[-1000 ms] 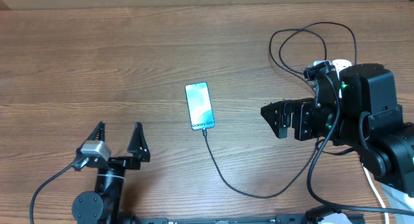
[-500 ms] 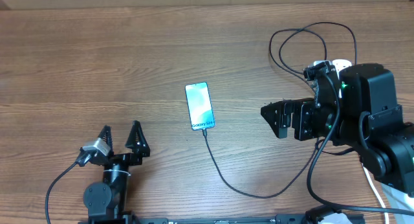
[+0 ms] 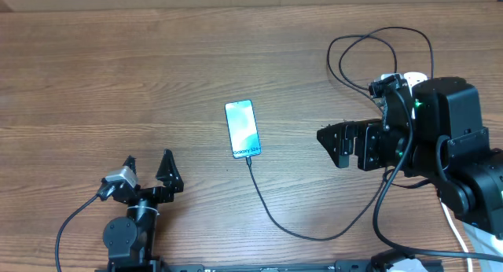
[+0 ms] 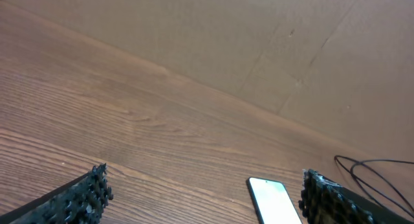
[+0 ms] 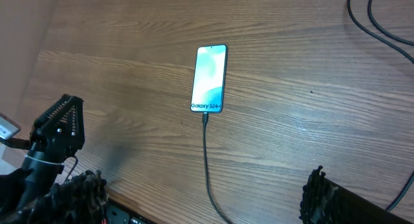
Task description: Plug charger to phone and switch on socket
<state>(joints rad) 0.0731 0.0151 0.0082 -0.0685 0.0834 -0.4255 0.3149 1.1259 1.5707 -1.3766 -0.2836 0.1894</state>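
The phone (image 3: 242,129) lies face up mid-table with a lit light-blue screen; it also shows in the right wrist view (image 5: 210,87) and the left wrist view (image 4: 274,201). The thin black charger cable (image 3: 271,213) runs from the phone's near end, curves right and loops up at the back right (image 3: 377,44); its tip sits at the phone's port (image 5: 205,115). The white socket (image 3: 409,80) is mostly hidden behind the right arm. My left gripper (image 3: 147,171) is open and empty, near the front left. My right gripper (image 3: 328,145) is open and empty, right of the phone.
The brown wooden table (image 3: 118,75) spans the view. A beige cardboard wall (image 4: 259,49) stands behind its far edge. A white cord (image 3: 456,229) runs down at the right edge.
My left arm has lowered toward the table and its gripper turned a little. The right arm, phone and cable have not moved.
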